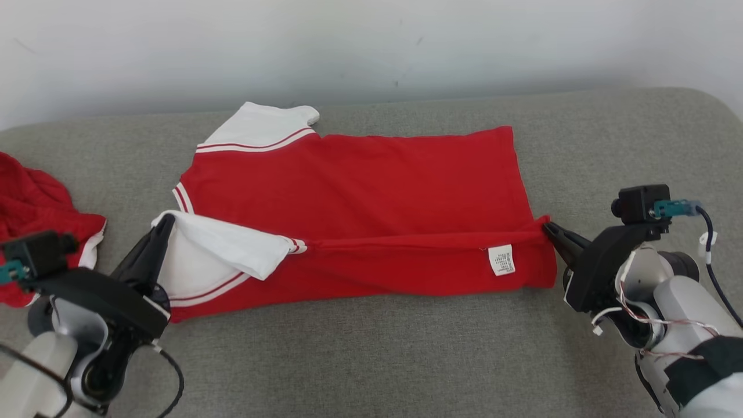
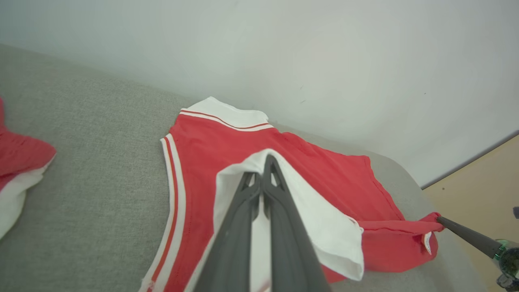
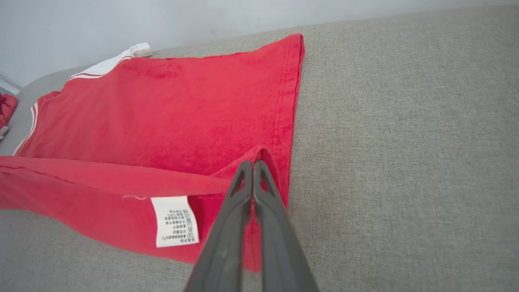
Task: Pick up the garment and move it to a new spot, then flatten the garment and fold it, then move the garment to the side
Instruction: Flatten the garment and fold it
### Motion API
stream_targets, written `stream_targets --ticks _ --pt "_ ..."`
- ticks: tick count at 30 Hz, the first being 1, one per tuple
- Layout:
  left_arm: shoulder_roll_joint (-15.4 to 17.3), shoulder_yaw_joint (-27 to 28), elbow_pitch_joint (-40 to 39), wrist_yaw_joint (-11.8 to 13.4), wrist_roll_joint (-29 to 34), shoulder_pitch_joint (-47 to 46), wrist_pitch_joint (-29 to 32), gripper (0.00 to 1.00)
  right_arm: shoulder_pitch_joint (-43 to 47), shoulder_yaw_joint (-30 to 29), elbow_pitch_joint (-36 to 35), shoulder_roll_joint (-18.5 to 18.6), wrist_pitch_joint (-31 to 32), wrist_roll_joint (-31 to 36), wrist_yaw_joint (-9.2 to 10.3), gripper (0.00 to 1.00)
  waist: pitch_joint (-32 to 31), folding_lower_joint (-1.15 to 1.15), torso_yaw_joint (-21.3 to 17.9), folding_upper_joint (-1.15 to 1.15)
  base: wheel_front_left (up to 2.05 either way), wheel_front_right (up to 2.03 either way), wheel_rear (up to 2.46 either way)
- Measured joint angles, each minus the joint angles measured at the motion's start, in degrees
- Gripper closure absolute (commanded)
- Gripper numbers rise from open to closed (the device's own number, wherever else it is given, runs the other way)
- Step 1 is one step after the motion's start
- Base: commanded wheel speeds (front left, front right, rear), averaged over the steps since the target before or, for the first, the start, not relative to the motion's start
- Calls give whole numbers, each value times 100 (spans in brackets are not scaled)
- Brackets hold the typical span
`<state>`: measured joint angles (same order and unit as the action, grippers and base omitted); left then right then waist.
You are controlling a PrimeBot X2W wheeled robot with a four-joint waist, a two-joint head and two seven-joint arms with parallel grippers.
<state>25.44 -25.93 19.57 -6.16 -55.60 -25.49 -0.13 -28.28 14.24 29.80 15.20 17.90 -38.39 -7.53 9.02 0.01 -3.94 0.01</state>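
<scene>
Nearest, the left gripper (image 1: 166, 220) slants forward, pinching the white sleeve (image 1: 232, 247) of the shirt (image 1: 360, 186); the right gripper (image 1: 549, 228) angles inward, clamping its hem.

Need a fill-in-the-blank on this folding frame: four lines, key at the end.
On the red shirt, the left gripper pinches the ____ sleeve.
The right gripper, beside the care label, has its jaws ____.
The shirt lies on a ____ cushion.
A second red garment lies at the head view's far ____.
Missing: white; shut; grey; left.
</scene>
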Motion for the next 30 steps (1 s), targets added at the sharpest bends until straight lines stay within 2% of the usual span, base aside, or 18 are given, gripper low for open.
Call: stream_targets --ticks 8,18,30 --pt "-44 -316 845 -100 -48 -789 216 100 -756 554 866 -47 -287 -233 0 100 158 -1 -122 0 0 0 0" --pt "203 -983 1329 -121 -375 -1769 573 100 -1698 1212 1714 -247 -538 -499 0 100 530 0 -264 0 0 0 0" --pt "342 -1611 1808 -125 -747 -2427 389 100 -2359 1791 2423 -477 -1005 -872 0 100 1039 0 -446 0 0 0 0"
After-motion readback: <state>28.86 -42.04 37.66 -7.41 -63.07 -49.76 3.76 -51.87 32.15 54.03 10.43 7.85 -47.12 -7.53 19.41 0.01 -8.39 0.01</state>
